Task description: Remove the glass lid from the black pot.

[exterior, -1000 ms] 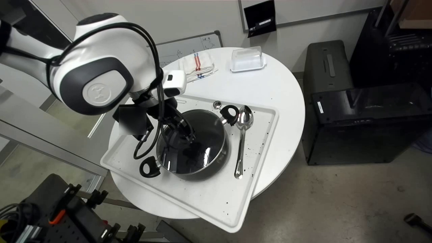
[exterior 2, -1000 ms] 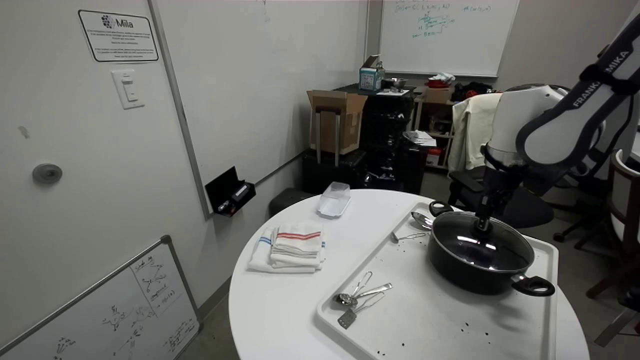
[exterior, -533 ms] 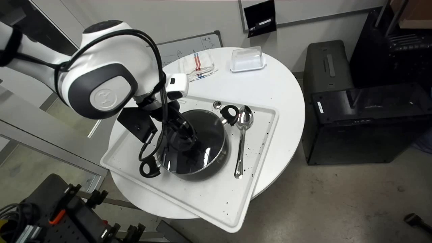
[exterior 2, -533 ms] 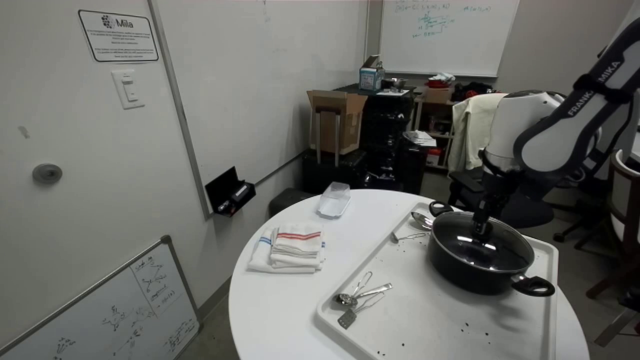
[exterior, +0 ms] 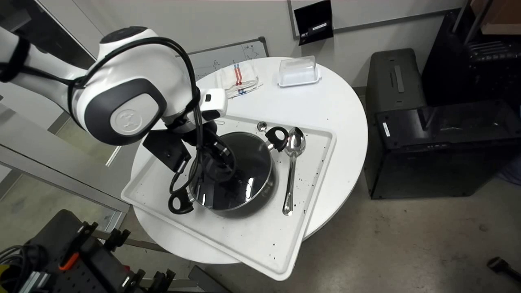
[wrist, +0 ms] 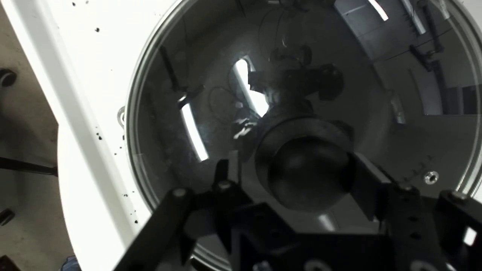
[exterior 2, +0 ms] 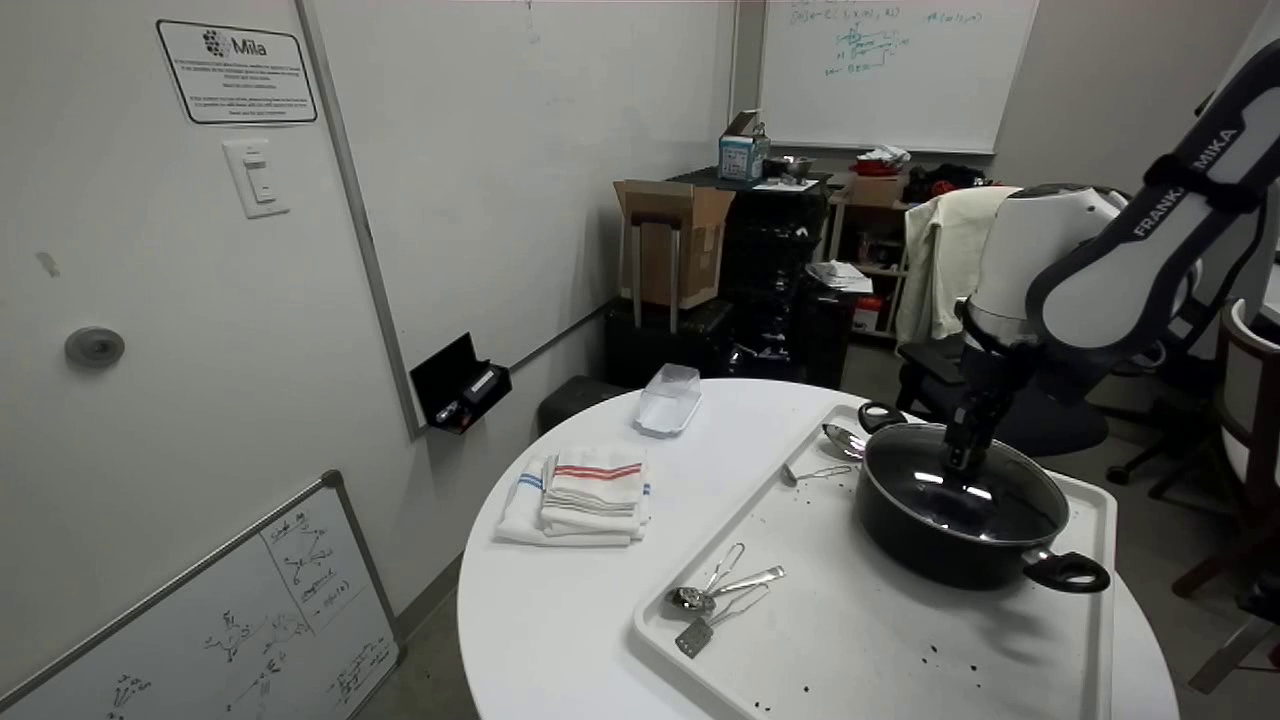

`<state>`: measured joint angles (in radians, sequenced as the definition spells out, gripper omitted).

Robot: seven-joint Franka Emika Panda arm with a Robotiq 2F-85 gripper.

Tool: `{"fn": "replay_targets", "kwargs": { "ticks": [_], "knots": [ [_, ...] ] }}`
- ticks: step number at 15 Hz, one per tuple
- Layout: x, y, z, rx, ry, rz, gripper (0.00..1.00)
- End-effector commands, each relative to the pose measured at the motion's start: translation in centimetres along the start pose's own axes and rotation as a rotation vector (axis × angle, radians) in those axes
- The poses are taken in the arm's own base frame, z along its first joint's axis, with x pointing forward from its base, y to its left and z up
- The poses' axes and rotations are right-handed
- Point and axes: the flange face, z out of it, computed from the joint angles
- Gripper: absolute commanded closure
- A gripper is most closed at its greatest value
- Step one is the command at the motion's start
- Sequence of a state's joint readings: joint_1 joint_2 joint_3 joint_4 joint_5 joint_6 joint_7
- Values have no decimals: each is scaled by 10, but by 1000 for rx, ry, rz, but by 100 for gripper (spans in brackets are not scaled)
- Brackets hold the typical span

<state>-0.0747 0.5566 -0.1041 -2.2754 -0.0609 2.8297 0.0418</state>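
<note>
glass lid (exterior: 251, 171) is on the black pot (exterior 2: 930, 560) right now, looks like it's sitting level with its metal rim on the pot's edge, and the robot's white arm (exterior: 140, 63) hangs right over the top with the gripper (wrist: 299, 171) pointed down at the middle of it. gripper is spread wide, its fingers (wrist: 368, 188) standing either side of the dark round knob (wrist: 310, 177), and in the wrist view there's an obvious gap between the knob and one finger, while the other is right up beside it and i honestly can't tell if they touch. the glass is super shiny btw, bright reflections all over, plus a little metal eyelet (wrist: 431, 177) near the rim. pot's on a white tray (exterior 2: 850, 640), which lies on a round white table (exterior 2: 560, 620) with corners poking out past the edge. two black loop handles (exterior 2: 1045, 570) stick out from opposite sides of the pot, and a big metal spoon (exterior: 290, 179) lies just beside one of them. in an exterior view a few small metal utensils (exterior 2: 694, 638) are bunched up at a corner of the tray, dark specks (wrist: 97, 29) are scattered around on it, and over on the table you've got folded striped towels (exterior 2: 600, 500) and a clear-covered white dish (exterior: 299, 73), near each other
</note>
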Motion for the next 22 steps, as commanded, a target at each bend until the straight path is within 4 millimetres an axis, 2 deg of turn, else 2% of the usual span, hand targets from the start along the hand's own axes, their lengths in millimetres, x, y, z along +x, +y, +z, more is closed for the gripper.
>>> {"fn": "replay_targets", "kwargs": {
  "ticks": [1,2,3,8,14,22],
  "knots": [
    [5,-3,2,9,25,3,62],
    [6,-4,1,12,27,1,71],
    [6,-5,-1,14,29,2,75],
    [4,-2,-5,20,26,8,75],
    [-3,3,-33,36,47,11,75],
    [-11,-7,-65,64,75,-12,75]
  ]
}}
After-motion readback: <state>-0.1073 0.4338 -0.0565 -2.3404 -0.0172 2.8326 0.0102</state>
